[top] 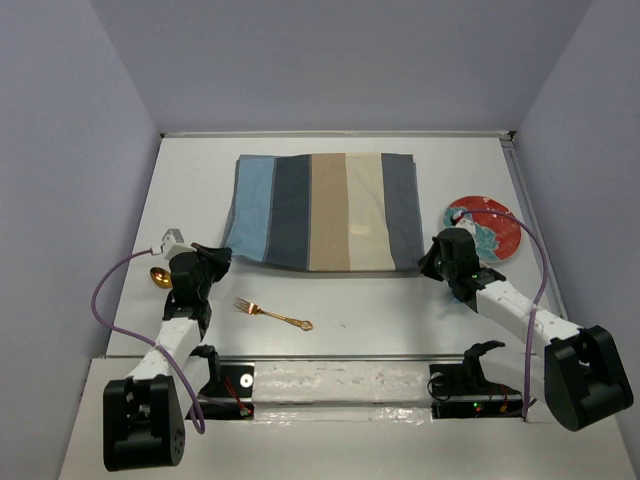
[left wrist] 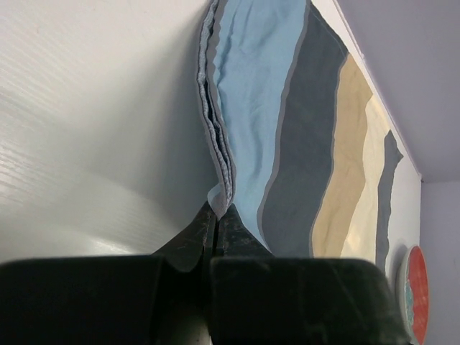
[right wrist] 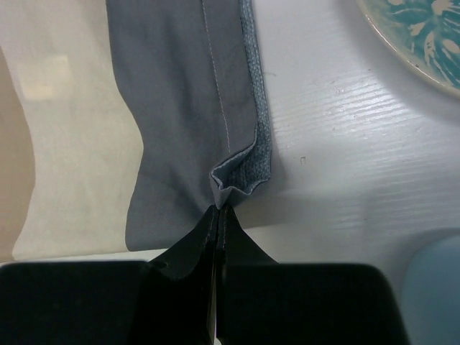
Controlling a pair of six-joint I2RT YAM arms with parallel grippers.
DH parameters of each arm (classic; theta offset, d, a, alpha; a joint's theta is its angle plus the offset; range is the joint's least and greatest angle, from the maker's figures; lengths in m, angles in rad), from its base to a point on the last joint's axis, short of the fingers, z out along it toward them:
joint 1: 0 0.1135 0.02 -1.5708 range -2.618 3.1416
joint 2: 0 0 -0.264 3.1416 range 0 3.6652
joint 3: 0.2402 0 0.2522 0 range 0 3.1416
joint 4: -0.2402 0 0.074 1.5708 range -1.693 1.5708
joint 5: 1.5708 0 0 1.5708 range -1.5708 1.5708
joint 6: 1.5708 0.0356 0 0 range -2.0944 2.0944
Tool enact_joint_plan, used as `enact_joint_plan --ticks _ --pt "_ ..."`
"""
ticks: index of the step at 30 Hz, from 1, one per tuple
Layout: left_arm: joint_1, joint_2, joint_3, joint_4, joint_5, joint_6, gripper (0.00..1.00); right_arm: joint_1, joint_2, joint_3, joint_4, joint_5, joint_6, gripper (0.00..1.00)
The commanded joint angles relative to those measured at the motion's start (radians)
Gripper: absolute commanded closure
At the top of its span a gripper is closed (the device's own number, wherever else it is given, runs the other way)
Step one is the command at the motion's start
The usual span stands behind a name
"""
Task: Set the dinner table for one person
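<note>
On the dinner table (top: pixel 400 310), placemat (top: pixel 325 210) lengthwise left-to-right

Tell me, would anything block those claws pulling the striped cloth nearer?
Yes. A gold fork lies on the dinner table just nearside of the striped placemat, close to the left gripper.

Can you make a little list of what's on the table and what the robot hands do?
table: white
placemat: striped, lying mid-table
left gripper: shut on placemat's near left corner
right gripper: shut on its near right corner
plate: right of placemat
fork: in front of placemat, left side
spoon: beside left arm
</note>
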Motion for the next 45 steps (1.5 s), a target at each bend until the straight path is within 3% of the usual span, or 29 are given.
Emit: enact_joint_plan --ticks 1,5,20,25,26,29,32,35,42,45 --pt "0.007 -0.106 -0.02 -0.058 -0.049 0.042 1.0 -0.004 -0.056 -0.016 -0.008 0.011 0.028 1.0" --pt "0.007 -0.125 -0.007 -0.145 -0.072 0.06 1.0 -0.004 -0.073 -0.031 -0.033 0.018 0.048 1.0" --pt "0.007 -0.215 -0.011 -0.211 -0.072 0.071 0.98 -0.004 -0.18 -0.073 -0.093 -0.12 0.08 1.0" --pt "0.007 -0.275 0.0 -0.248 -0.079 0.07 0.7 -0.004 -0.22 -0.07 -0.129 -0.119 0.069 0.98" --pt "0.007 -0.278 0.001 -0.25 -0.08 0.071 0.59 -0.004 -0.231 -0.059 -0.142 -0.123 0.068 0.86" --pt "0.007 -0.283 0.027 -0.257 -0.063 0.073 0.45 -0.004 -0.258 -0.038 -0.178 -0.122 0.06 0.61" --pt "0.007 -0.319 0.067 -0.274 -0.04 0.073 0.35 -0.004 -0.285 -0.001 -0.208 -0.099 0.04 0.54" --pt "0.005 -0.361 0.124 -0.3 -0.016 0.082 0.14 -0.004 -0.295 0.044 -0.228 -0.111 0.025 0.53" --pt "-0.048 -0.358 0.329 -0.331 0.052 0.131 0.08 -0.004 -0.28 0.156 -0.221 -0.154 -0.009 0.52" --pt "-0.129 -0.352 0.417 -0.377 0.058 0.194 0.07 -0.004 -0.275 0.223 -0.261 -0.13 -0.041 0.52"
